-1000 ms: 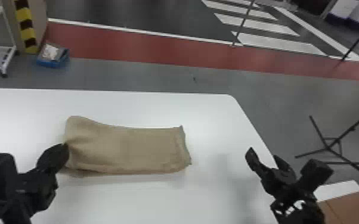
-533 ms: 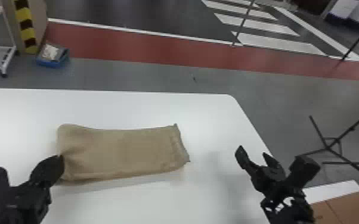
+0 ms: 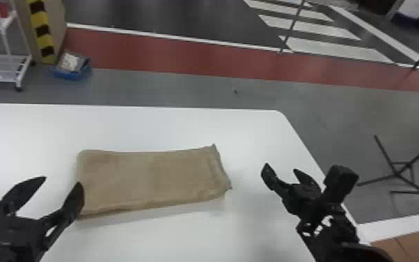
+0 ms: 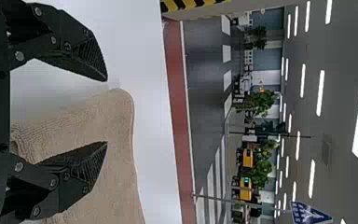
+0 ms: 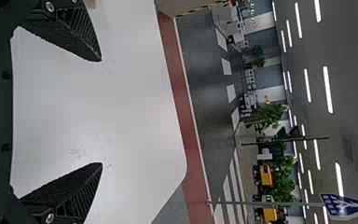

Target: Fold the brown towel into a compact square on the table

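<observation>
The brown towel [image 3: 149, 177] lies on the white table [image 3: 247, 132] as a long folded strip, its right end slightly ragged. At the strip's left end is my left gripper [image 3: 61, 181], open, its right finger against or just over the towel's edge. From the left wrist view, the open left gripper [image 4: 106, 112] has the rounded towel corner [image 4: 116, 105] beyond and partly between its fingers, not clamped. My right gripper [image 3: 283, 169] stands open to the right of the towel, apart from it; in the right wrist view the right gripper [image 5: 101, 112] has bare table behind its fingers.
The table's right edge [image 3: 306, 148] runs beside the right arm. Beyond it on the floor is a black stand [image 3: 398, 174], with a brown box [image 3: 410, 245] at the lower right. A white rack [image 3: 3, 66] and a blue tray [image 3: 71, 71] are past the far edge.
The left gripper has opened and shifted slightly from the towel's left end, which now lies flatter and a little farther left. The right gripper has moved somewhat left.
</observation>
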Controlling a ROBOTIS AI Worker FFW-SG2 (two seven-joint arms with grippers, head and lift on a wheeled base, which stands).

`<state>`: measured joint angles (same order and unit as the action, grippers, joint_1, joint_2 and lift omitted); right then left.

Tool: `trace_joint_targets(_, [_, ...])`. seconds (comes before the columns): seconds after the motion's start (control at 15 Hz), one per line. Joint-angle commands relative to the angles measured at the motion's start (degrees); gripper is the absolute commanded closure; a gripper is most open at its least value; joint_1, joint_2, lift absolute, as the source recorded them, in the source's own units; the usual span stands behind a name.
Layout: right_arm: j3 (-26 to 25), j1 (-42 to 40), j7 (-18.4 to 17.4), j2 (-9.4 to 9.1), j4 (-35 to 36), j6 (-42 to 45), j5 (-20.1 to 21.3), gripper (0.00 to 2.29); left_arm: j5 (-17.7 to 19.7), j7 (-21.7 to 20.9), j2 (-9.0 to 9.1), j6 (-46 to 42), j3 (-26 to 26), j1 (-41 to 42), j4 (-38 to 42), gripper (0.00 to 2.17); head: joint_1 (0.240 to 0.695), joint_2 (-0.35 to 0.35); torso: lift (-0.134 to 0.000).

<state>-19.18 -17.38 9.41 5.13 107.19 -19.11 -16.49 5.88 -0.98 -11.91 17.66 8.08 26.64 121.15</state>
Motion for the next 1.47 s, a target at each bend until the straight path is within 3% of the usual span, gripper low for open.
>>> trace_joint_targets(0.0, [1.07,0.06,-0.18,-0.12,0.39,-0.54,0.14,0.09,-0.16,0.10,0.58,-2.76,-0.52,-0.88,-1.44,0.13,0.695,-0.277,-0.123])
trace_joint_targets(0.27, [4.94,-0.38,-0.53,0.06,3.37,-4.23,0.93,0.09,0.19,-0.25,1.01,-8.03,3.35,-9.67,-11.82,0.15,0.695,-0.238,-0.123])
trace_joint_targets(0.33, [5.90,-0.73,-0.53,0.06,4.34,-5.11,1.02,0.09,0.36,-0.69,1.19,-8.91,4.23,-11.87,-14.45,0.29,0.695,-0.233,-0.123])
trace_joint_targets(0.4, [7.22,-0.90,-0.53,0.14,5.31,-6.16,1.20,0.09,0.54,-0.69,1.45,-8.56,5.37,-14.24,-17.18,0.79,0.695,-0.226,-0.123])
trace_joint_targets(0.47, [8.28,-0.99,-0.45,0.14,6.01,-7.39,1.20,0.09,0.98,0.46,1.72,-6.10,5.99,-16.00,-18.85,1.42,0.695,-0.220,-0.123])
trace_joint_targets(0.53, [9.07,-0.64,-0.27,0.14,6.27,-8.62,0.93,0.09,1.15,0.54,2.25,-2.76,5.99,-16.70,-19.20,1.84,0.695,-0.202,-0.123])
trace_joint_targets(0.6, [10.04,-0.03,-0.01,0.32,6.36,-10.03,0.49,0.09,1.15,0.54,2.25,-0.30,5.72,-16.97,-19.37,2.07,0.695,-0.202,-0.123])
trace_joint_targets(1.0, [14.08,2.79,-0.09,0.50,5.48,-10.73,2.78,0.09,1.77,-0.95,1.81,-0.12,3.17,-15.56,-19.99,2.14,0.695,-0.118,-0.123])
trace_joint_targets(1.13, [14.17,3.31,-0.09,0.50,4.78,-10.91,3.22,0.09,3.35,-2.88,1.81,-4.17,2.21,-14.16,-19.81,2.13,0.695,-0.103,-0.123])
trace_joint_targets(1.4, [14.08,4.37,-0.45,0.58,3.64,-11.79,3.22,0.09,3.26,-3.76,2.16,-3.99,2.29,-14.24,-20.17,2.14,0.695,-0.100,-0.123])
